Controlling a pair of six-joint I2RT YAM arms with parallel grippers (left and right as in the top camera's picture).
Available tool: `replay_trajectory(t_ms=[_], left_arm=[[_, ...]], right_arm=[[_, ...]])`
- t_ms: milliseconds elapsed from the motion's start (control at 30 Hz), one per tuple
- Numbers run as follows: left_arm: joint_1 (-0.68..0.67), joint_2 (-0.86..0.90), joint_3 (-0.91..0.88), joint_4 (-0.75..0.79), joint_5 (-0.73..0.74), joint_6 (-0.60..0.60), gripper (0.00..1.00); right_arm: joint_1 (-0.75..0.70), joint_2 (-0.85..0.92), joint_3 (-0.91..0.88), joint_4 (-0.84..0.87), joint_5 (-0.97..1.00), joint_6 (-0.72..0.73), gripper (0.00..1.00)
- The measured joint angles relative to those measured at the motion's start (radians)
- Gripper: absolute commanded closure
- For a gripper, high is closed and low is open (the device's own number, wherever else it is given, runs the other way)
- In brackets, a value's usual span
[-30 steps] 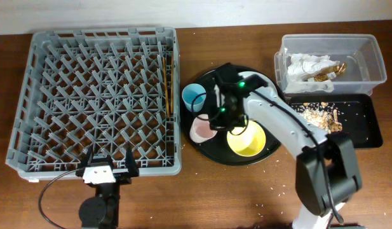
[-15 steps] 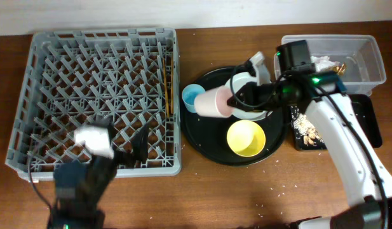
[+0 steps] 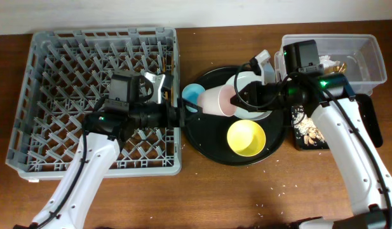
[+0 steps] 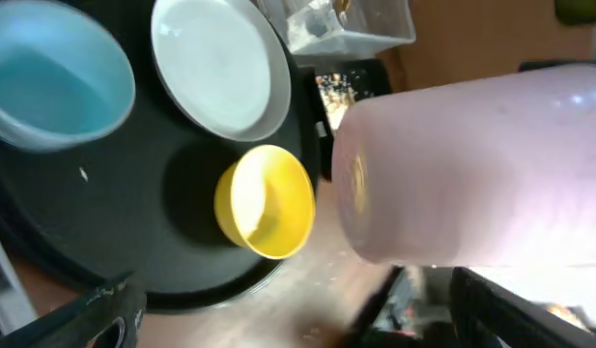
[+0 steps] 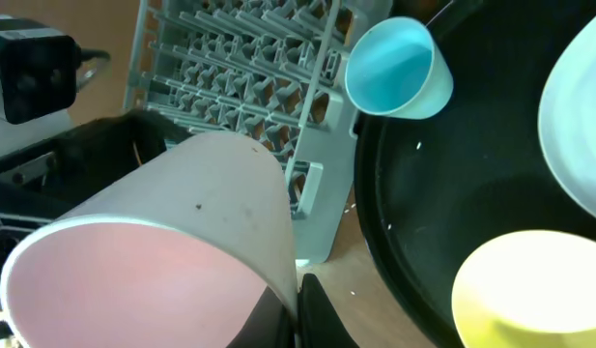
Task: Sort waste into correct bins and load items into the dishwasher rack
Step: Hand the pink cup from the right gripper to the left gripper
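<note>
My right gripper (image 3: pixel 239 98) is shut on the rim of the pale pink cup (image 3: pixel 211 102) and holds it on its side above the left part of the round black tray (image 3: pixel 205 143). In the right wrist view the fingers (image 5: pixel 299 309) pinch the pink cup's wall (image 5: pixel 182 222). My left gripper (image 3: pixel 180 116) is open at the right edge of the grey dishwasher rack (image 3: pixel 56 76), just short of the cup. In the left wrist view the pink cup (image 4: pixel 471 164) fills the right side beyond the spread fingers (image 4: pixel 298 324). The light blue cup (image 3: pixel 194 95), white plate (image 3: pixel 251 86) and yellow bowl (image 3: pixel 246 138) sit on the round tray.
The clear tub (image 3: pixel 367 60) at the back right holds white napkins (image 3: pixel 323 63) and a gold wrapper. The shallow black tray (image 3: pixel 372 127) with crumbs (image 3: pixel 304 124) lies in front of it, partly under my right arm. Crumbs dot the wooden table.
My right gripper took the pink cup off the round tray and lifted it. My left arm swung from the rack's front edge up across the rack towards the cup.
</note>
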Motion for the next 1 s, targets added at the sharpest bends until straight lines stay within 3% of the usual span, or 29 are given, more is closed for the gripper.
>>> replay_trajectory(t_ms=[33,133,233,367,533,700,867,900,933,1000], left_arm=[[0.032,0.000,0.000,0.007,0.045,-0.090,0.01],[0.167,0.001,0.000,0.031,0.239,-0.183,0.01],[0.266,0.035,0.001,0.092,0.430,-0.225,0.01],[0.282,0.127,0.003,0.182,0.641,-0.289,0.01],[0.282,0.127,0.004,0.188,0.682,-0.301,0.01],[0.285,0.127,0.005,0.188,0.711,-0.308,0.20],[0.292,0.127,0.005,0.187,0.708,-0.307,0.21],[0.292,0.127,0.005,0.187,0.706,-0.307,0.30],[0.292,0.127,0.005,0.187,0.701,-0.307,0.42],[0.288,0.127,0.005,0.185,0.698,-0.307,0.44]], right_arm=[[0.000,0.002,0.000,0.014,-0.001,0.000,0.96],[0.000,0.029,-0.002,0.091,-0.079,-0.001,0.96],[0.000,0.034,-0.005,0.192,-0.241,-0.001,0.96],[0.017,0.076,-0.006,0.288,-0.377,-0.004,0.96],[0.139,0.194,-0.009,0.438,-0.416,0.050,0.96],[0.222,0.212,-0.013,0.574,-0.365,0.143,0.96],[0.253,0.253,-0.013,0.651,-0.334,0.215,0.95],[0.255,0.254,-0.013,0.653,-0.329,0.219,0.83],[0.257,0.255,-0.013,0.655,-0.323,0.221,0.80],[0.265,0.257,-0.013,0.658,-0.301,0.238,0.64]])
